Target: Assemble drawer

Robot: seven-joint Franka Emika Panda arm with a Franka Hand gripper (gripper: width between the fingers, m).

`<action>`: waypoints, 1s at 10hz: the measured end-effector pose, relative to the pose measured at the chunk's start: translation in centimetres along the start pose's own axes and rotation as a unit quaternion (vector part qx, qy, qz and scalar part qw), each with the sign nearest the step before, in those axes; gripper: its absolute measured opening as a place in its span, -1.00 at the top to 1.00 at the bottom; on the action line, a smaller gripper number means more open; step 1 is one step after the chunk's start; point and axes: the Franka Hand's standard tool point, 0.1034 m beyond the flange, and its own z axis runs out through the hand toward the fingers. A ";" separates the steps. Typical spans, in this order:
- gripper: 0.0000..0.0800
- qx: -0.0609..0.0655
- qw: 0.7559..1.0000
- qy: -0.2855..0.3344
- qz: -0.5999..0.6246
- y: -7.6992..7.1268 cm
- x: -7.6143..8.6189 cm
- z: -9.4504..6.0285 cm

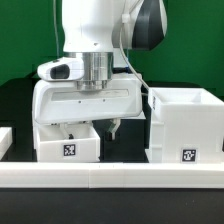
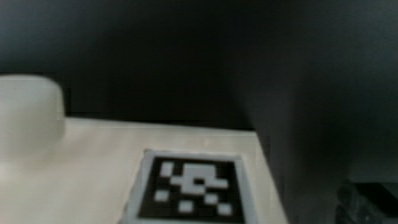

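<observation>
— Found what around the white two-finger gripper [image 1: 90,125]?
— Found it low over a small white open-topped plastic box [image 1: 50,148], hemmed in on the exterior view's right by a larger white open plastic box [image 1: 185,120]. Saw both upright on the black table [image 1: 128,150], near each other but apart, with a dark gap between them.
— Blocked by anything in front?
— Noted a long white flat ledge [image 1: 110,180] across the foreground, hiding the lower edges of both boxes. Spotted a small white block [image 1: 4,138] cut off at the exterior view's left edge, well apart from the rest. Saw a green wall [image 1: 25,40] behind.
— Counted how many of each?
— Counted two boxes, one ledge, one block, one arm. Counted three square black-and-white marker tags in the exterior view: the small box's tag [image 1: 70,151] and the larger box's two tags, one on its front face and one on its left side. Made out one blurred checkered tag [image 2: 187,188] in the wrist view, on a flat white panel [image 2: 89,150].
— Judged the fingers wide or narrow?
— Judged them wide. Lost one fingertip behind the small box's walls in the exterior view. Caught only one blurred pale finger [image 2: 25,105] in the wrist view, close by the panel; touching or not, could not tell.
</observation>
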 end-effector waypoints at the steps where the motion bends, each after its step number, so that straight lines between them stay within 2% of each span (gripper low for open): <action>1: -0.62 -0.001 1.000 0.002 0.000 0.0 0.0 0.1; 2: -0.62 -0.001 1.000 0.001 0.000 0.0 0.0 0.1; 3: -0.39 -0.001 1.000 0.001 0.000 0.0 0.0 0.1; 4: -0.39 -0.001 1.000 0.001 -0.001 0.0 0.0 0.1; 5: 0.12 -0.002 1.000 0.002 -0.001 0.0 0.0 0.1; 6: 0.46 -0.002 1.000 0.002 -0.001 0.0 0.0 0.1; 7: 0.46 -0.002 1.000 0.002 -0.001 0.0 0.0 0.1; 8: 0.85 -0.002 1.000 0.002 -0.001 0.0 0.0 0.1; 10: 0.90 -0.002 1.000 0.002 -0.001 0.1 0.0 0.1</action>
